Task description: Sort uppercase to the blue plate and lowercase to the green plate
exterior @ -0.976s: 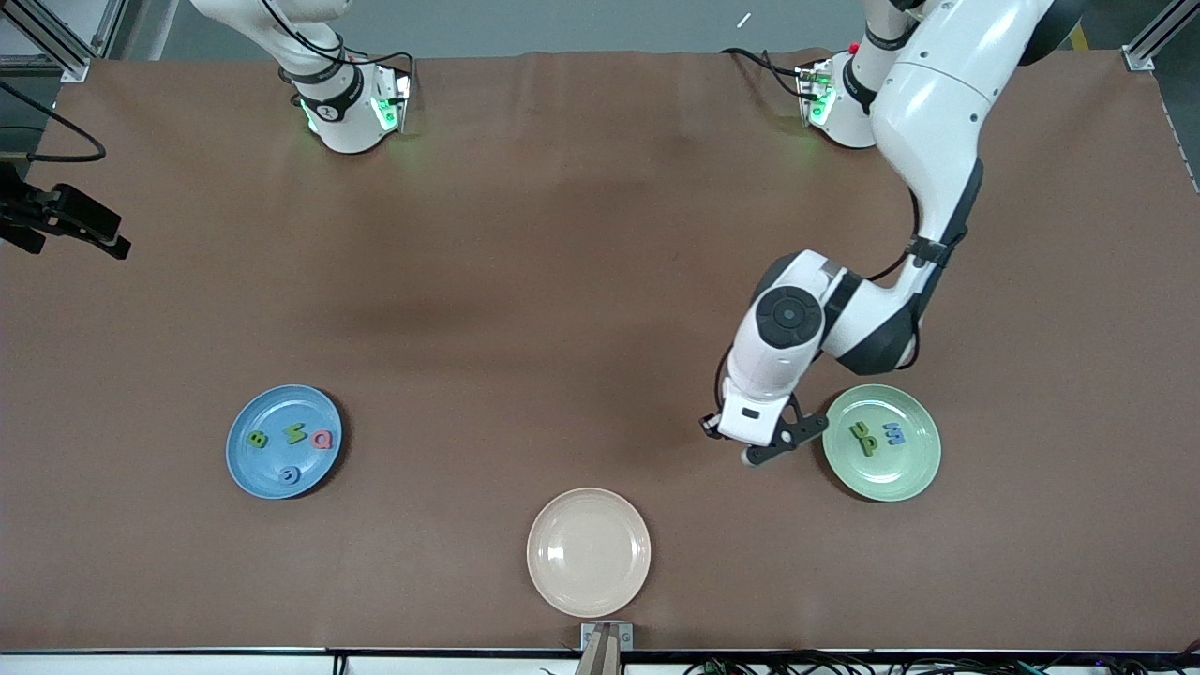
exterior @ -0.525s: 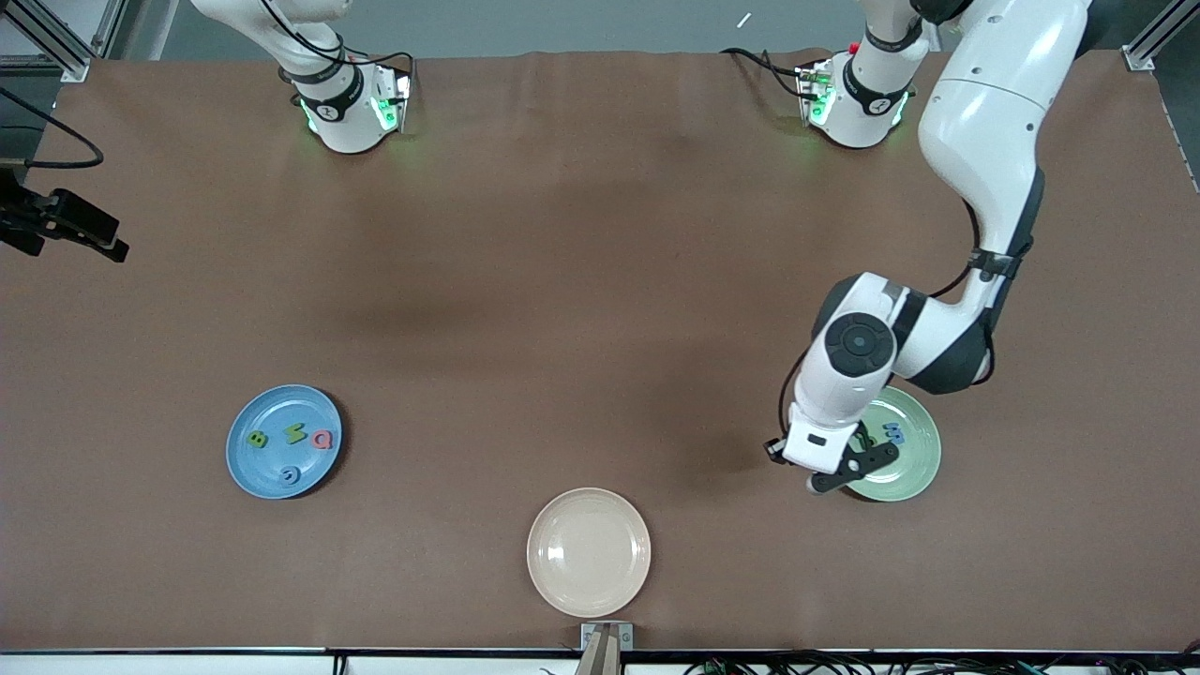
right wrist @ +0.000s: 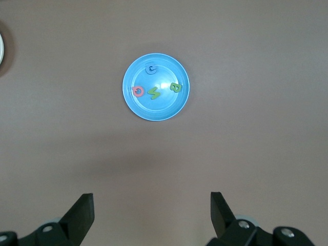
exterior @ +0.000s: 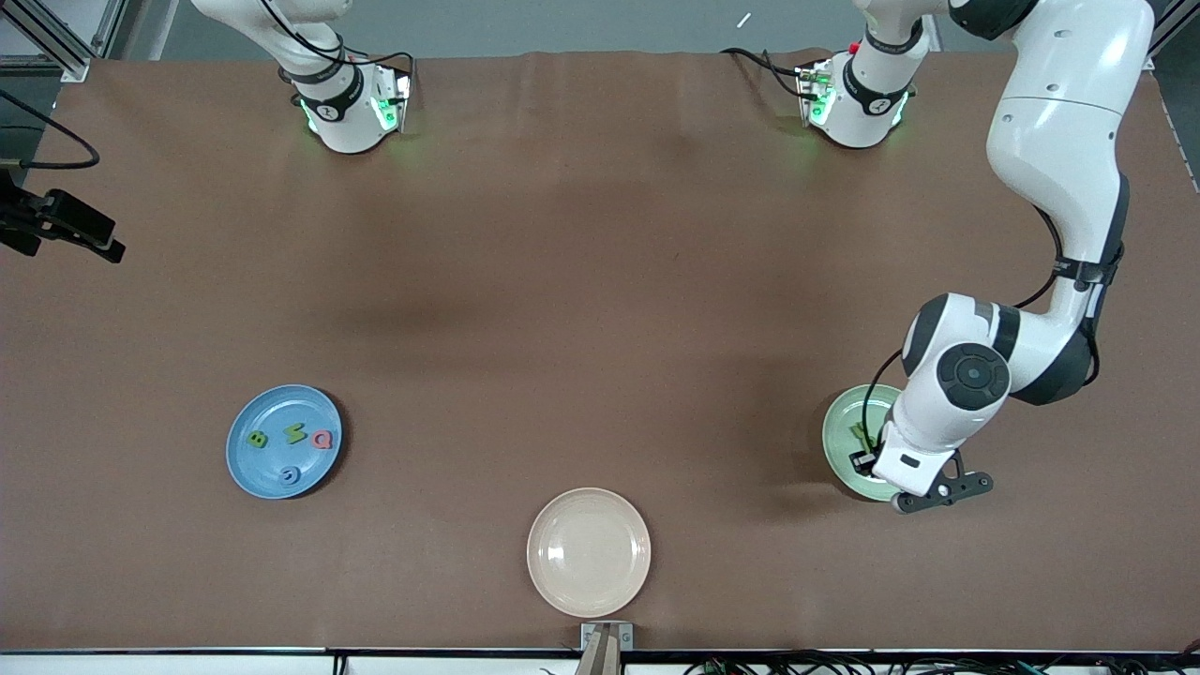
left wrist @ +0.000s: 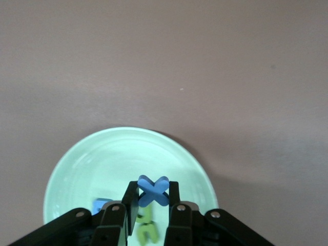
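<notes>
A: The table (exterior: 600,281) carries three plates. Why is the left arm stretched over the green plate (exterior: 837,441)?

B: Its left end effector (left wrist: 149,197) is clamped on the blue x (left wrist: 152,190), the last lowercase piece, judged ready for release. A blue letter (left wrist: 101,205) and green letters (left wrist: 146,230) already lie in the plate beneath it.

A: And the blue plate (exterior: 284,441)?

B: Done, it seems: green B (exterior: 257,439), green N (exterior: 296,434), red Q (exterior: 323,439) and the blue capital (exterior: 290,475) rest inside. The beige plate (exterior: 588,551) sits empty, nearest the camera.

A: The right end effector (right wrist: 151,207)?

B: Waiting, fingers apart, high and well away from the blue plate.

A: What has changed?

B: A second ago the left end effector hung beside the green plate; now it is over it.
</notes>
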Robot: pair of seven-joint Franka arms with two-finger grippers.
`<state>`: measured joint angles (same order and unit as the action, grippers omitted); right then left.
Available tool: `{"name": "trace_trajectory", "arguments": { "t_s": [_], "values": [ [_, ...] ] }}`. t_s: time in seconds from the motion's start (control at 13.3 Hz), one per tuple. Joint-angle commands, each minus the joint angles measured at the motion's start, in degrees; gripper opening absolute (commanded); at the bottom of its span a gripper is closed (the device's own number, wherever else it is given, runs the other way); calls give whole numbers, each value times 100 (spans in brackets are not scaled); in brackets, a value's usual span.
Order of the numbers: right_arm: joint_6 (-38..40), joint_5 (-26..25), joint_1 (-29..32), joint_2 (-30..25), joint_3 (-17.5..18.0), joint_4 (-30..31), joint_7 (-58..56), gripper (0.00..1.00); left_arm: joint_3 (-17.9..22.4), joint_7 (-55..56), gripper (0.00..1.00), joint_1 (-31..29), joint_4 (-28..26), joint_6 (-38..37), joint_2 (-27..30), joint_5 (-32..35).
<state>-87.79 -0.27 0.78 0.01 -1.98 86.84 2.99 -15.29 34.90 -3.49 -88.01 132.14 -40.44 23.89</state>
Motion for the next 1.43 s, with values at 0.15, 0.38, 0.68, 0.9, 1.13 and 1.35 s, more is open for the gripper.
{"name": "trace_trajectory", "arguments": {
  "t_s": [0.15, 0.38, 0.68, 0.9, 1.13, 1.35],
  "values": [
    [-71, -34, 62, -45, 58, 70, 61, 100, -53, -439, 5, -327, -14, 48, -279, 125],
    [-256, -43, 62, -45, 66, 105, 53, 100, -53, -624, 6, -407, -14, 66, -411, 116],
    [-414, -26, 36, -36, 75, 97, 35, 100, -53, -704, 12, -442, 3, 93, -473, 107],
    [-406, -26, 36, -36, 75, 97, 35, 100, -53, -738, 68, -442, 12, 93, -473, 99],
    [-406, -26, 27, -36, 75, 105, 35, 100, -53, -756, 100, -469, 90, 93, -368, 116],
    [-406, -17, 27, -45, 75, 105, 26, 100, -80, -818, 100, -451, 241, -65, -105, 125]
  ]
}}
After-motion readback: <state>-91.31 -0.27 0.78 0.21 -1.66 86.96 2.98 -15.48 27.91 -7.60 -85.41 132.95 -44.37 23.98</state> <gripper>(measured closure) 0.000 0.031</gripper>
